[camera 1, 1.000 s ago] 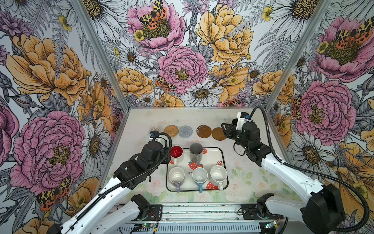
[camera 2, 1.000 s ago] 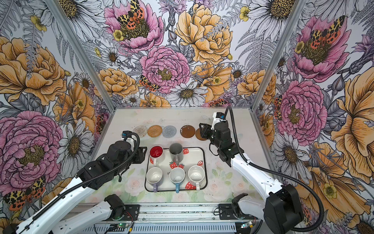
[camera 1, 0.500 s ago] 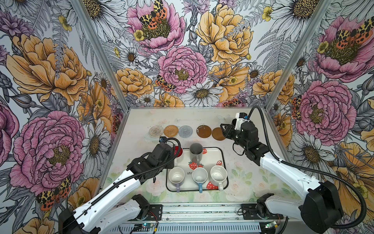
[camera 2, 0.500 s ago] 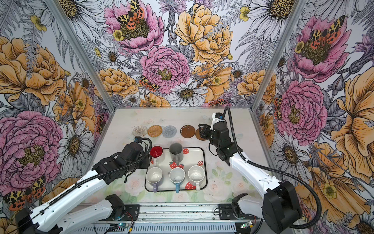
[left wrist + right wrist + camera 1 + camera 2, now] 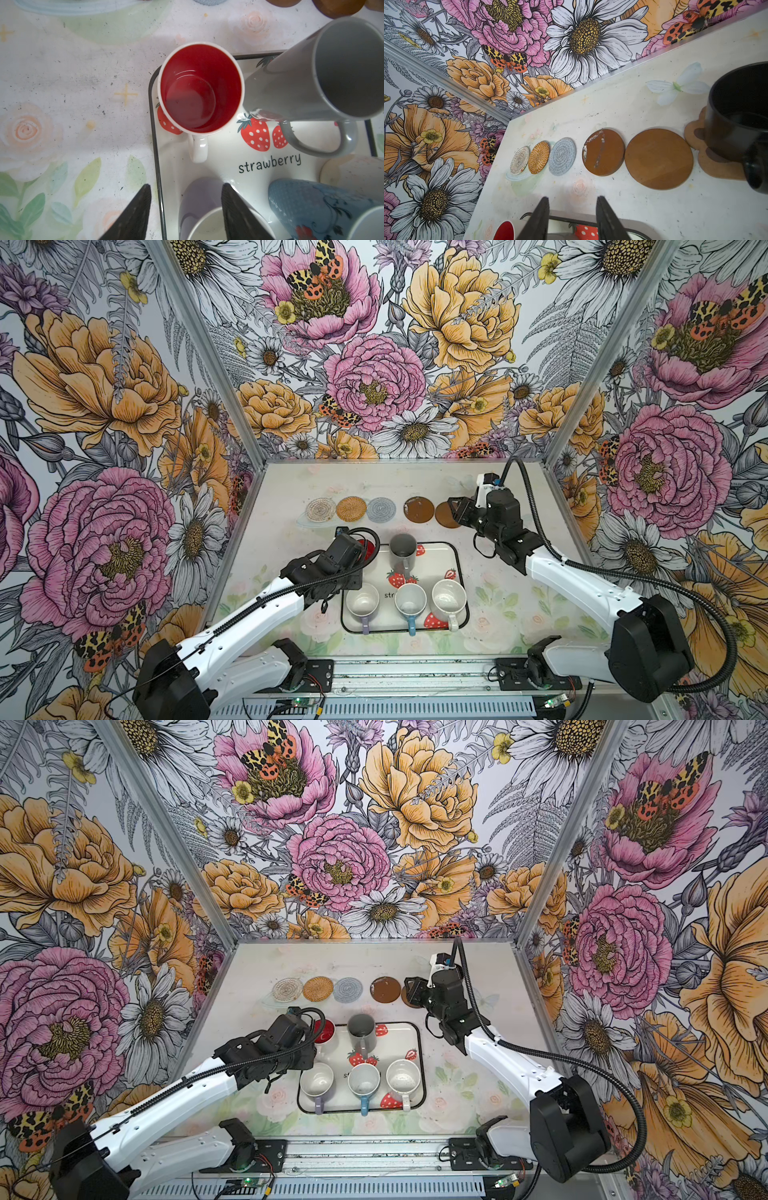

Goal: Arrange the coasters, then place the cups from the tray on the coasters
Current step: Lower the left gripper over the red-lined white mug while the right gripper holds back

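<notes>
- Coasters: all six lie in one row along the far side of the table (image 5: 374, 477): clear beaded coaster (image 5: 320, 509), tan woven coaster (image 5: 351, 508), grey woven coaster (image 5: 381, 509), brown disc (image 5: 419, 509), second brown disc (image 5: 444, 516), and paw-shaped coaster (image 5: 716, 166) at the right end. Arranging the mugs has only begun.
- Black mug (image 5: 741, 116) stands on the paw-shaped coaster: one cup of six placed.
- Tray (image 5: 434, 562), on the near side, holds the other five. Red-lined mug (image 5: 200, 87) and grey mug (image 5: 403, 549) are at the back; lilac mug (image 5: 362, 602), light blue mug (image 5: 410, 600) and speckled mug (image 5: 449, 596) in front. Five coasters are bare.
- Left gripper (image 5: 186, 185) hovers over the tray's left edge, fingers spread, nothing between. The red-lined mug's handle faces it, so this is the likely next pick.
- Right gripper (image 5: 572, 197) is near the second brown disc, fingers apart and empty.
</notes>
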`<state>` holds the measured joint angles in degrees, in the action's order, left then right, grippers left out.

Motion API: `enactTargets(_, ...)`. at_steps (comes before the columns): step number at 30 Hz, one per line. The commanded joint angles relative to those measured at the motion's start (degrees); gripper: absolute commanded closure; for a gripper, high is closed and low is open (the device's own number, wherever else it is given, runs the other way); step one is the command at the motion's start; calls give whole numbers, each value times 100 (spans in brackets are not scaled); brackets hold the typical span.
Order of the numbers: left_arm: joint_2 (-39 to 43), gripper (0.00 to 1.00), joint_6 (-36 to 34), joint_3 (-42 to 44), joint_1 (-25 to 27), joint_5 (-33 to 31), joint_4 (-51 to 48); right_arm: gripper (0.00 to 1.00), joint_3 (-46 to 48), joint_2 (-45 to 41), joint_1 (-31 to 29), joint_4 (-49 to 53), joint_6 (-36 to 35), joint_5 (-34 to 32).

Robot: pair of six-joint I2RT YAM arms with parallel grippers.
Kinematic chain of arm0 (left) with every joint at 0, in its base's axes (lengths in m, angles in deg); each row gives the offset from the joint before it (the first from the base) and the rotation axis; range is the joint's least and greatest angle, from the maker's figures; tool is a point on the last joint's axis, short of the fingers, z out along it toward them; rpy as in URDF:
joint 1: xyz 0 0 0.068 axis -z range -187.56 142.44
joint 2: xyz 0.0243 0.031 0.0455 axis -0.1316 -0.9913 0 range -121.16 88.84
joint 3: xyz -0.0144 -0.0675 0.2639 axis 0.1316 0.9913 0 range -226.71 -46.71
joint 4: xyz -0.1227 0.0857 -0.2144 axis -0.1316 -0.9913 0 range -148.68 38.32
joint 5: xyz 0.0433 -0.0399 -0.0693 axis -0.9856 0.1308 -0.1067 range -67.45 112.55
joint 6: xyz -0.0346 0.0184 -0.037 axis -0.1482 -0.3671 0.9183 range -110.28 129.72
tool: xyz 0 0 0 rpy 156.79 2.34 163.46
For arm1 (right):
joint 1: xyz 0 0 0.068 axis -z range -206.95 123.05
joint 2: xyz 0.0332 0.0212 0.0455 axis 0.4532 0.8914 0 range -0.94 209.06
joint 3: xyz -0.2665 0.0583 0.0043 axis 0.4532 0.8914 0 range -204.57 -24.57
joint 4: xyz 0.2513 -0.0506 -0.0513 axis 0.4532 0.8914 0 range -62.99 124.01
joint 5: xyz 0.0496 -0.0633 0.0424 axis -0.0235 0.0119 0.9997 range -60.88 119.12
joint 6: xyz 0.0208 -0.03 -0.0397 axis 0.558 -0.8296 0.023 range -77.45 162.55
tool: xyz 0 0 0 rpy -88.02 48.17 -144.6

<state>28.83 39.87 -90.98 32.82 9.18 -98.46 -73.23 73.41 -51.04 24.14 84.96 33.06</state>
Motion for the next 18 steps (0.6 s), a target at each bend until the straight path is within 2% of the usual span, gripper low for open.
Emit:
enactTargets(1,-160,43,105,68,54,97,323,60,-218,51,-8,-205,-53,65)
enactTargets(9,-652,42,102,77,41,97,763,60,-240,104,-7,-205,-71,77)
enactTargets(10,-729,42,97,72,43,283,816,60,-240,113,-7,-196,-69,76)
enactTargets(18,-1199,42,-9,52,31,379,1108,60,-249,133,1,-196,-78,80)
